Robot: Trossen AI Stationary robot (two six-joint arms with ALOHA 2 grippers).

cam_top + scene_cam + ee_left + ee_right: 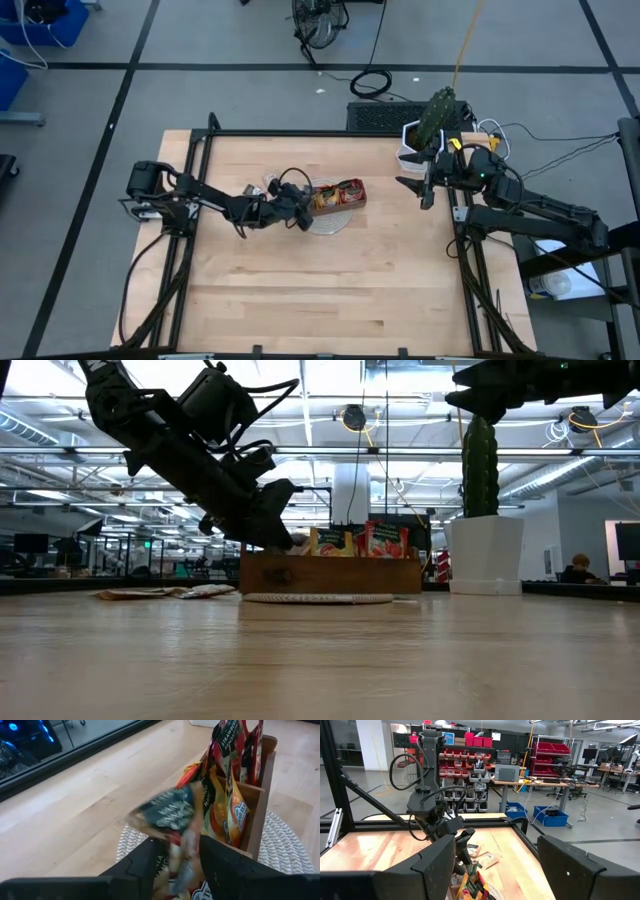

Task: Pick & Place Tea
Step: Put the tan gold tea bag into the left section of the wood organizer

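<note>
Left end effector point(175, 865) poised at the near end of the wooden tray point(340, 195), which stands on a round woven mat point(285, 845) near the middle of the surface point(330, 280). Its fingers stand partly apart with a dark-labelled tea sachet point(170, 812) between them; whether they grip it or have let it go cannot be told, as the sachet is blurred. Red and orange-yellow sachets point(225, 805) stand upright in the tray's compartments. A few more sachets point(160, 593) lie flat on the surface beside the tray. The right end effector point(428, 185) waits partly open and empty at the surface's right edge, near a potted cactus point(432, 125).

Handling, as judged: each sachet is light, thin and flexible, with a slick wrapper that may slide or buckle under a hard pinch. The best hold is across the flat faces near an upper edge, so the sachet hangs straight and slips into a compartment edge-first. Flat-lying sachets offer little edge to pinch.
</note>
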